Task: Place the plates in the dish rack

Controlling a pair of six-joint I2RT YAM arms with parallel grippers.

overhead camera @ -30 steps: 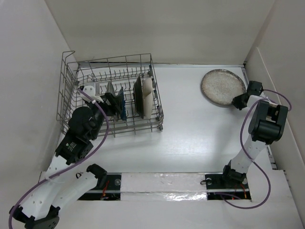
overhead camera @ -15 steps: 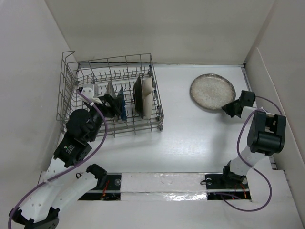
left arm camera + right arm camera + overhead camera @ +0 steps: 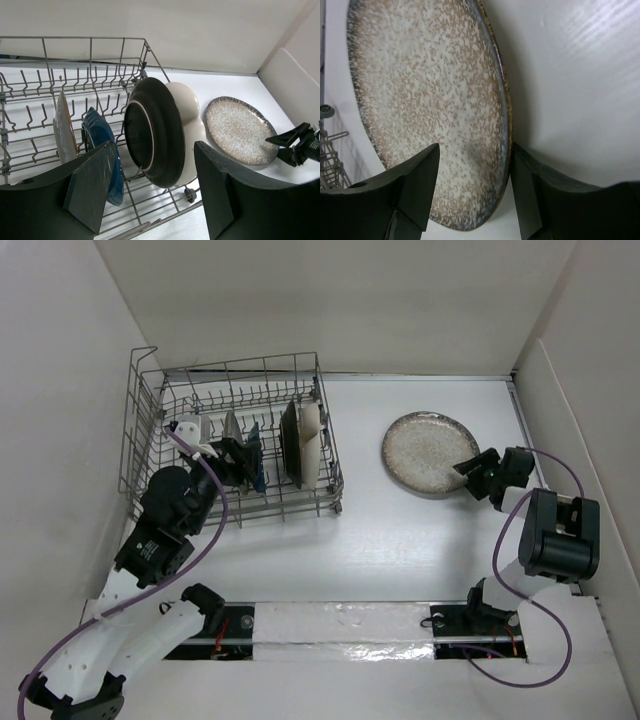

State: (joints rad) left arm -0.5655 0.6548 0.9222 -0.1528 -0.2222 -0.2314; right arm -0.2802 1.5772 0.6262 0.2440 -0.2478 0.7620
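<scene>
Dragged leftward across the white worktop (image 3: 400, 540), the round speckled grey-beige plate (image 3: 430, 453) sits with its rim between the right gripper's open fingers; the left gripper (image 3: 232, 462) hovers open over the grey wire dish rack (image 3: 150, 420).

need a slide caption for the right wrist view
Right gripper straddling the rim of the speckled plate on the white table, dish rack at frame edge.

- The top camera looks straight down from above and behind my bases, taking in the whole surface (image 3: 400, 540).
- My left wrist camera faces 12 o'clock across the dish rack (image 3: 75, 75), near.
- My right wrist camera sits very near the speckled plate (image 3: 430, 110), which all three views share.
</scene>
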